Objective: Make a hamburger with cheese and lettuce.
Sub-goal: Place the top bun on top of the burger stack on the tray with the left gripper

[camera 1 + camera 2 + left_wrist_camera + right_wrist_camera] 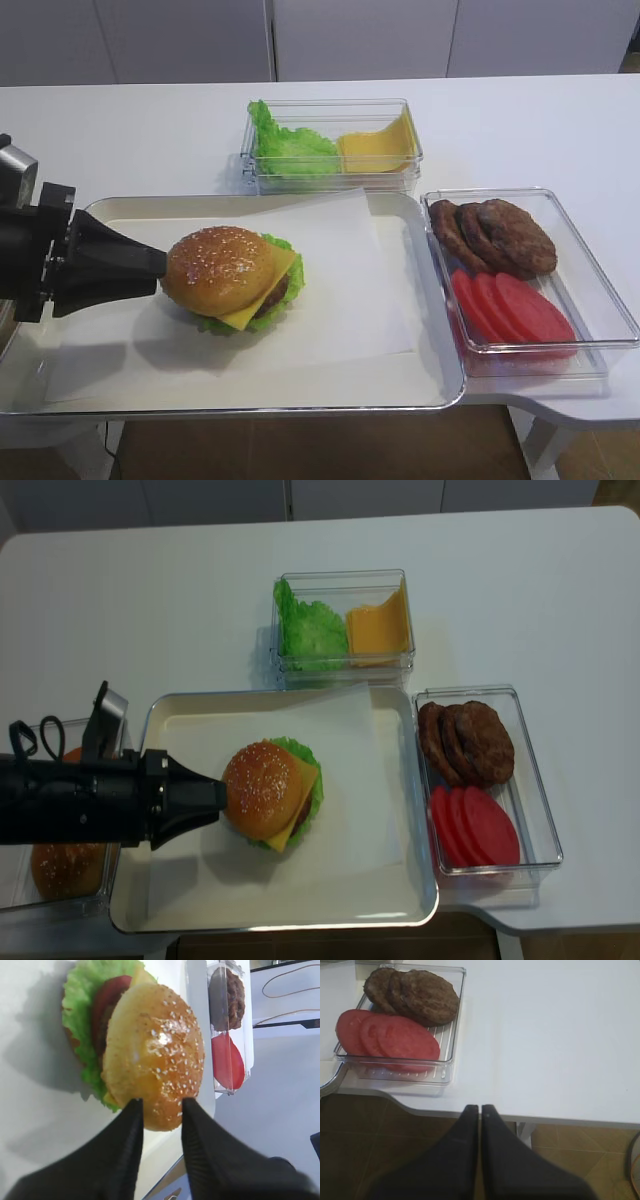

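White desk, tray on it. My left gripper pinches the hamburger bun's near edge; burger lies straight ahead. My right gripper is closed, far off.

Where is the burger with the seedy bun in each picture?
Exterior high: the stacked hamburger with the golden sesame bun sits left of centre on the tray paper.
Right wrist: not in it.
Left wrist: it fills the upper middle.
Exterior high (realsense): centre, slightly left.
Shared landmark: the clear plastic box of brown patties and red tomato slices.
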Action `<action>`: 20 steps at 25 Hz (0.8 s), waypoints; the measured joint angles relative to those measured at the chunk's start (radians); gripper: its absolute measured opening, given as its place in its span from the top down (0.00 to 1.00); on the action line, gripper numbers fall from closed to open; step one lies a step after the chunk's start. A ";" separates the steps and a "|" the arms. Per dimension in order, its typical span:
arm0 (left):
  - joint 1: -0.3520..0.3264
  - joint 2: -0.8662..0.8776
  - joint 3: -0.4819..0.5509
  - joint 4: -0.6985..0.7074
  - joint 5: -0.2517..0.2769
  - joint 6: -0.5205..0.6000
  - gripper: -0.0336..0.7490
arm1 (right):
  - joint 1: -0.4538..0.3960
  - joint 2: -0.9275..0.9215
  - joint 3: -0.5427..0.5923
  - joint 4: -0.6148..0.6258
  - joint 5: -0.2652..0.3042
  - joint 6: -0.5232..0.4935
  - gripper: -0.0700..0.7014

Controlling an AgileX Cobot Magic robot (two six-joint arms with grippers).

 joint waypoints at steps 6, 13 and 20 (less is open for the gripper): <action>0.000 0.000 0.000 -0.002 0.000 0.000 0.74 | 0.000 0.000 0.000 0.000 0.000 0.000 0.90; 0.000 0.000 0.000 -0.033 0.000 0.000 0.75 | 0.000 0.000 0.000 0.000 0.000 -0.002 0.90; 0.000 0.000 0.000 -0.043 -0.013 0.000 0.75 | 0.000 0.000 0.000 0.000 0.000 -0.002 0.90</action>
